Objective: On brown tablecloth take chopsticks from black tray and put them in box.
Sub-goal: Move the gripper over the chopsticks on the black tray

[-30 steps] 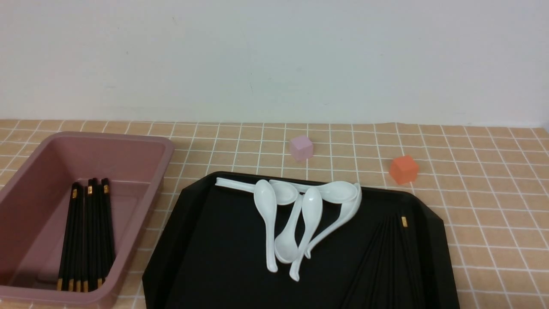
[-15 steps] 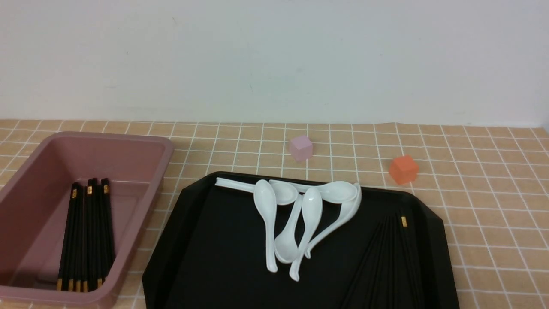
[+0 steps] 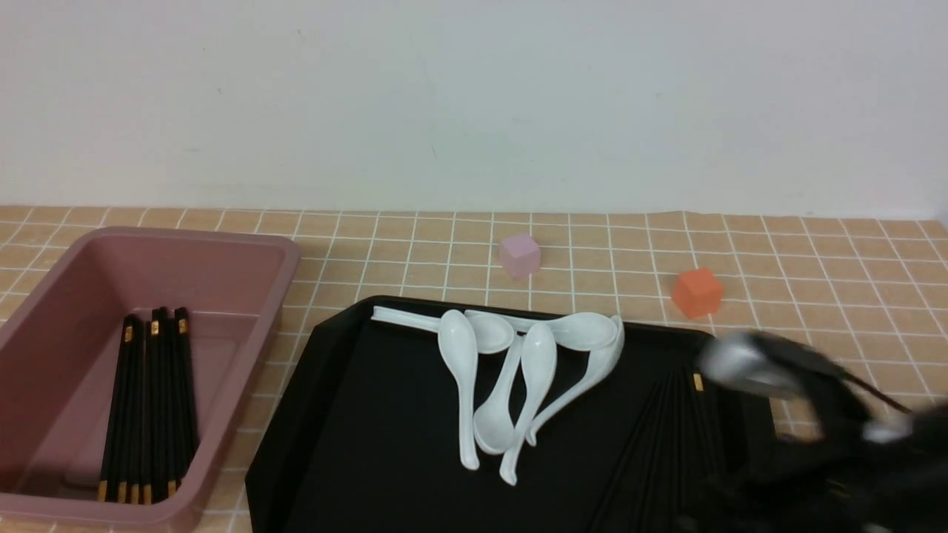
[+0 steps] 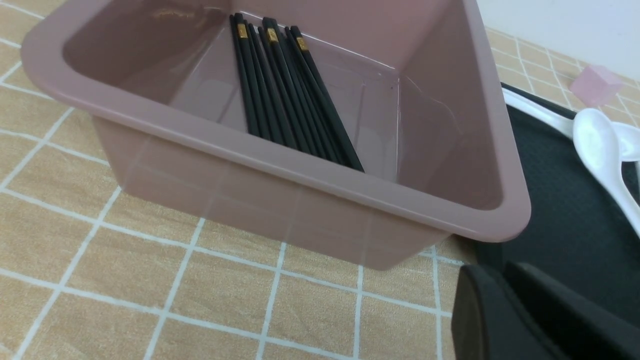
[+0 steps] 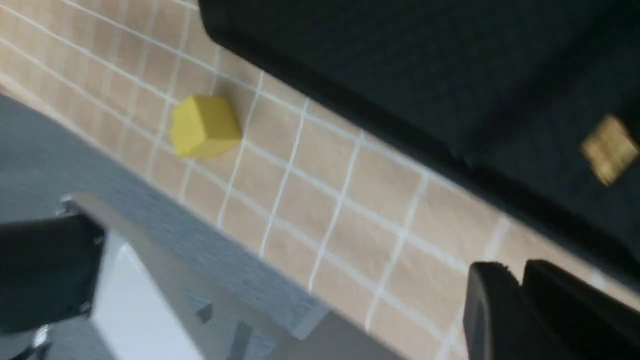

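Several black chopsticks [image 3: 152, 400] with gold bands lie in the pink box [image 3: 289, 255] at the left of the brown tablecloth [image 3: 837, 326]. More chopsticks [image 3: 666, 444] lie fanned on the right side of the black tray [image 3: 355, 414]. My right arm [image 3: 829, 444] shows blurred at the tray's right edge. In its wrist view the right gripper [image 5: 517, 272] is part open and empty above the cloth beside the tray [image 5: 400, 65]; a gold band [image 5: 610, 150] shows on the tray. My left gripper [image 4: 502, 272] is shut and empty by the box's [image 4: 300, 175] near corner, where the chopsticks [image 4: 285, 95] inside it show.
White ceramic spoons [image 3: 518, 377] lie piled on the tray's far middle. A pink cube [image 3: 520, 255] and an orange cube [image 3: 697, 292] sit on the cloth behind the tray. A yellow cube [image 5: 205, 125] sits near the table's edge in the right wrist view.
My right arm has come into the front view at the lower right, over the tray's right edge. The chopsticks, spoons, box and cubes have not moved.
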Robot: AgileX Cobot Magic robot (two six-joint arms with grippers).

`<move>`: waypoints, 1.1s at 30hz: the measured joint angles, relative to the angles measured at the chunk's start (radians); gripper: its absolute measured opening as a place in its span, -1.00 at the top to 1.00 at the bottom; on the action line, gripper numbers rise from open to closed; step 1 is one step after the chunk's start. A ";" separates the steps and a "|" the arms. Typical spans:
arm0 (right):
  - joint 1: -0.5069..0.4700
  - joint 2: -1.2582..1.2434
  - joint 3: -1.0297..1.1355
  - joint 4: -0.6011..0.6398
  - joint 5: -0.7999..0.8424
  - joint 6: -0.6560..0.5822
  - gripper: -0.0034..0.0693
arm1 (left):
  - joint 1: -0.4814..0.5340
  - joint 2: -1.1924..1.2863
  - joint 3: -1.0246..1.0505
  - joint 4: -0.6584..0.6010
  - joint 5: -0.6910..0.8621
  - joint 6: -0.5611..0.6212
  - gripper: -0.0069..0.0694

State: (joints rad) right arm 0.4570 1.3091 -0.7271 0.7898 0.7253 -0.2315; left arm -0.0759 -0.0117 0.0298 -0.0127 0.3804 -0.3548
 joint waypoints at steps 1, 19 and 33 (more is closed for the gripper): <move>0.042 0.050 -0.042 -0.054 -0.017 0.074 0.58 | 0.000 0.000 0.000 0.000 0.000 0.000 0.64; 0.272 0.525 -0.415 -0.703 0.067 1.175 -0.15 | 0.000 0.000 0.000 0.000 0.001 0.000 0.59; 0.273 0.620 -0.439 -0.727 0.065 1.281 -0.15 | 0.000 0.000 0.000 0.000 0.001 0.000 0.55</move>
State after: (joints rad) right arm 0.7302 1.9293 -1.1657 0.0626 0.7902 1.0496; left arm -0.0759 -0.0117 0.0298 -0.0122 0.3813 -0.3548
